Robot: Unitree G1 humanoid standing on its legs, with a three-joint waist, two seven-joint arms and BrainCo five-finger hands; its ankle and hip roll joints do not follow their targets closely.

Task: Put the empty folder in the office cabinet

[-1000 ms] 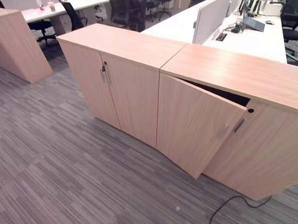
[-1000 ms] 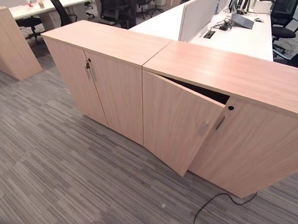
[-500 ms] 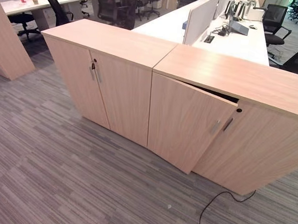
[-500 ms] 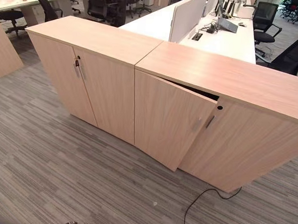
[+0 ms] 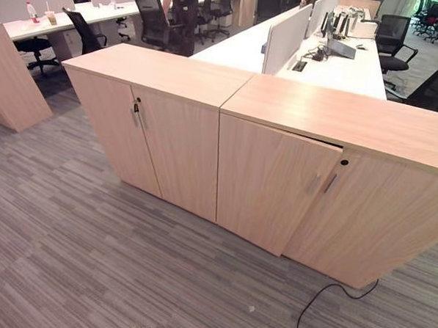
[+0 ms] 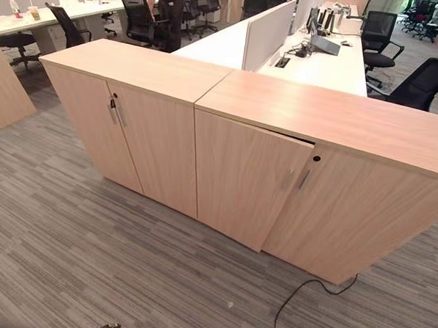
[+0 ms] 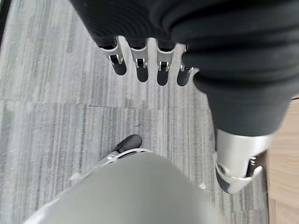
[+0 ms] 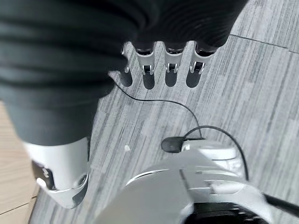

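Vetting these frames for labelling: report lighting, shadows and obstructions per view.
Left eye view: even light on the cabinet, dark shadow in the gap above its ajar door. Left wrist view: the left hand hides much carpet. Right wrist view: the right hand likewise.

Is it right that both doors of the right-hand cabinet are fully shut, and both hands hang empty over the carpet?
Not quite. The right-hand cabinet's left door is slightly ajar, a dark gap showing at its top edge in the left eye view. The left hand and right hand do hang empty over the carpet.
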